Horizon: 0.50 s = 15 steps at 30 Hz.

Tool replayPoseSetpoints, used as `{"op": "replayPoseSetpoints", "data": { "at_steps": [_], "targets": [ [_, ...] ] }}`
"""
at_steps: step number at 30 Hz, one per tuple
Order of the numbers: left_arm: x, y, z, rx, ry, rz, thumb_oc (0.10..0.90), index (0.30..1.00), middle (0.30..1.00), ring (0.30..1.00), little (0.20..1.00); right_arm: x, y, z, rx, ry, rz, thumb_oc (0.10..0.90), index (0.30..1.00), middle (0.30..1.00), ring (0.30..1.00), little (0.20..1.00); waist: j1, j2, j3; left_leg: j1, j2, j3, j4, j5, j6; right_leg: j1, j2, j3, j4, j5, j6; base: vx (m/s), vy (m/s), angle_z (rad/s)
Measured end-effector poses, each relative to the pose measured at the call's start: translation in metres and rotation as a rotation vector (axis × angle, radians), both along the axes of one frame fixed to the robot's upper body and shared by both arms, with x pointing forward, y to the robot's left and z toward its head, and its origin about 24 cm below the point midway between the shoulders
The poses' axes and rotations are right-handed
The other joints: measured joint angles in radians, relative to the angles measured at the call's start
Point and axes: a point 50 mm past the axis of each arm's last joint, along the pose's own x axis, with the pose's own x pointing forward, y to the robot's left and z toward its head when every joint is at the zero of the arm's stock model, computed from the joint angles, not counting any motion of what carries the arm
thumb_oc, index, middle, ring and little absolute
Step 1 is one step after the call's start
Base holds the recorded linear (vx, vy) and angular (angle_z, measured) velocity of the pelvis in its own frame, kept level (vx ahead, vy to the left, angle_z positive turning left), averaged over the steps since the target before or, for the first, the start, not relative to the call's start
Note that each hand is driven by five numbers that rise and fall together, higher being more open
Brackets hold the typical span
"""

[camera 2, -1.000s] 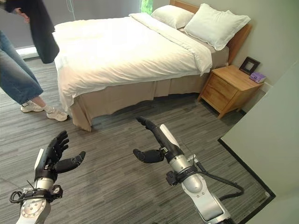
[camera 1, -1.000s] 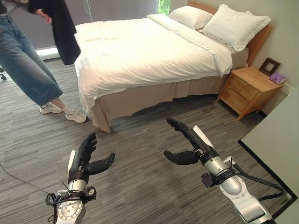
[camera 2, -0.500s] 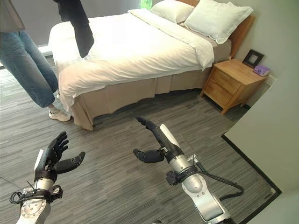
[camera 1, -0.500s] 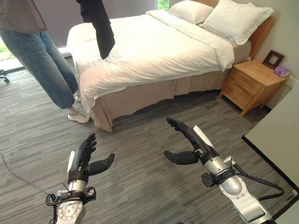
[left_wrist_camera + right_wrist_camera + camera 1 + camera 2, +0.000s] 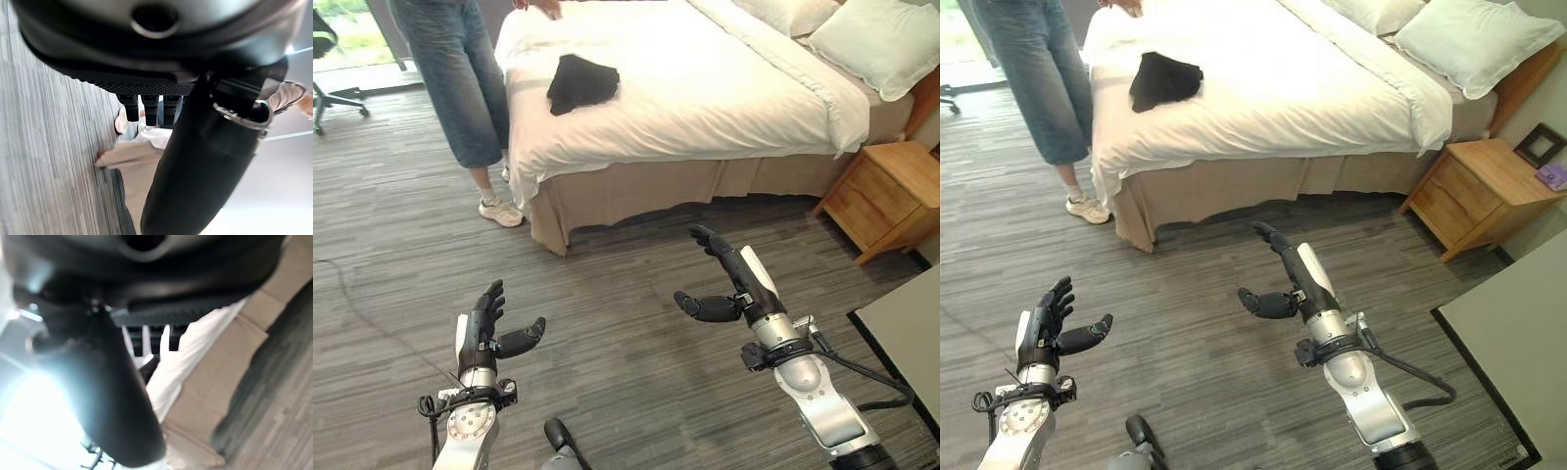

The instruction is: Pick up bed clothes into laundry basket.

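A black garment (image 5: 580,81) lies crumpled on the white bed (image 5: 705,98) near its foot end, far ahead of both hands. My left hand (image 5: 484,328) hovers well above the floor at the lower left, fingers straight and apart, holding nothing. My right hand (image 5: 729,284) is raised in the middle right, fingers extended toward the bed and thumb spread, also empty. The same garment (image 5: 1163,76) appears in the right eye view. Past the right hand's fingers (image 5: 146,340) the bed's white cover and beige skirt show.
A person in jeans (image 5: 460,78) stands at the bed's foot corner, a hand on the cover. Pillows (image 5: 881,44) lie at the head. A wooden nightstand (image 5: 891,196) stands to the right. An office chair (image 5: 328,59) is far left. Grey floor lies between me and the bed.
The person has laid the black garment on the bed and let it go. The camera has shifted, so the bed sits higher and further right. Both hands keep their open pose.
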Motion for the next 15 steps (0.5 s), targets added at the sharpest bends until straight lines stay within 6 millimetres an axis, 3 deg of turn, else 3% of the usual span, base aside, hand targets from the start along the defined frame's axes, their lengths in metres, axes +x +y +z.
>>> {"op": "replayPoseSetpoints", "data": {
  "at_steps": [1, 3, 4, 6, 7, 8, 9, 11, 12, 13, 15],
  "targets": [
    [0.004, 0.001, 0.004, 0.013, -0.012, -0.01, 0.8, 0.9, 0.9, 0.9, 0.9, 0.0, 0.004, -0.001, 0.007, 0.002, 0.006, 0.8, 0.9, 0.9, 0.9, 0.9, -0.003, -0.022, -0.003, 0.009, -0.018, 0.011, -0.002, -0.015, 0.007, -0.011, -0.017, 0.002, 0.032, 0.007, 0.008, 0.33, 0.31, -0.07],
    [0.014, -0.001, 0.011, 0.029, -0.029, -0.027, 0.8, 0.9, 0.9, 0.9, 0.9, -0.001, 0.01, -0.006, 0.014, 0.02, 0.013, 0.8, 0.9, 0.9, 0.9, 0.9, -0.007, -0.023, -0.001, 0.049, -0.025, 0.014, -0.018, -0.03, 0.018, -0.084, -0.052, 0.0, 0.236, 0.008, 0.026, 0.24, 0.257, 0.01],
    [0.019, -0.004, 0.017, 0.043, -0.05, -0.052, 0.8, 0.9, 0.9, 0.9, 0.9, -0.001, 0.011, -0.008, 0.006, 0.023, 0.015, 0.8, 0.9, 0.9, 0.9, 0.9, -0.02, -0.019, 0.002, 0.088, -0.045, 0.014, -0.025, -0.067, 0.037, -0.143, -0.083, 0.024, 0.435, 0.032, 0.05, 0.12, 0.112, 0.39],
    [0.024, -0.005, 0.026, 0.068, -0.08, -0.077, 0.8, 0.9, 0.9, 0.9, 0.9, -0.001, 0.012, -0.009, 0.001, 0.025, 0.021, 0.8, 0.9, 0.9, 0.9, 0.9, -0.032, -0.017, 0.004, 0.121, -0.051, -0.011, -0.032, -0.098, 0.061, -0.203, -0.115, 0.045, 0.544, -0.009, 0.084, 0.23, 0.092, 0.28],
    [0.027, -0.003, 0.034, 0.089, -0.108, -0.075, 0.8, 0.9, 0.9, 0.9, 0.9, 0.004, 0.017, -0.003, -0.004, 0.0, 0.042, 0.8, 0.9, 0.9, 0.9, 0.9, -0.018, -0.015, 0.005, 0.145, -0.053, -0.017, -0.033, -0.141, 0.046, -0.287, -0.127, 0.055, 0.628, -0.02, 0.088, 0.19, 0.035, 0.04],
    [0.03, -0.003, 0.037, 0.094, -0.12, -0.079, 0.8, 0.9, 0.9, 0.9, 0.9, 0.006, 0.018, 0.0, -0.005, -0.014, 0.048, 0.8, 0.9, 0.9, 0.9, 0.9, -0.024, -0.01, 0.008, 0.152, -0.052, -0.034, -0.033, -0.15, 0.044, -0.314, -0.12, 0.054, 0.629, -0.044, 0.064, 0.39, 0.004, 0.39],
    [0.034, -0.004, 0.043, 0.098, -0.143, -0.085, 0.8, 0.9, 0.9, 0.9, 0.9, 0.008, 0.019, 0.004, -0.011, -0.029, 0.051, 0.8, 0.9, 0.9, 0.9, 0.9, -0.038, -0.006, 0.01, 0.161, -0.054, -0.043, -0.032, -0.137, 0.027, -0.357, -0.114, 0.047, 0.598, -0.054, 0.054, 0.29, -0.016, 0.59],
    [0.034, -0.006, 0.044, 0.085, -0.155, -0.086, 0.8, 0.9, 0.9, 0.9, 0.9, 0.01, 0.018, 0.007, -0.015, -0.043, 0.05, 0.8, 0.9, 0.9, 0.9, 0.9, -0.041, 0.02, 0.02, 0.175, -0.034, -0.094, -0.034, -0.179, 0.03, -0.391, -0.079, 0.029, 0.441, -0.054, 0.035, 0.32, -0.053, 0.64],
    [0.034, -0.008, 0.043, 0.071, -0.159, -0.086, 0.8, 0.9, 0.9, 0.9, 0.9, 0.01, 0.016, 0.007, -0.02, -0.047, 0.041, 0.8, 0.9, 0.9, 0.9, 0.9, -0.055, 0.035, 0.03, 0.18, -0.017, -0.116, -0.032, -0.158, 0.001, -0.399, -0.06, -0.002, 0.277, 0.001, -0.004, 0.31, -0.079, 0.81],
    [0.033, -0.008, 0.042, 0.072, -0.151, -0.088, 0.8, 0.9, 0.9, 0.9, 0.9, 0.01, 0.015, 0.006, -0.024, -0.041, 0.039, 0.8, 0.9, 0.9, 0.9, 0.9, -0.053, 0.036, 0.036, 0.189, -0.015, -0.117, -0.032, -0.158, 0.0, -0.407, -0.051, -0.006, 0.188, 0.061, -0.003, 0.32, -0.079, 0.81],
    [0.029, -0.006, 0.037, 0.072, -0.13, -0.084, 0.8, 0.9, 0.9, 0.9, 0.9, 0.011, 0.012, 0.001, -0.033, -0.021, 0.028, 0.8, 0.9, 0.9, 0.9, 0.9, -0.047, 0.016, 0.027, 0.215, -0.007, -0.128, -0.033, -0.17, -0.01, -0.401, -0.04, -0.016, 0.021, 0.171, -0.015, 0.29, -0.07, 0.51]
  ]
}}
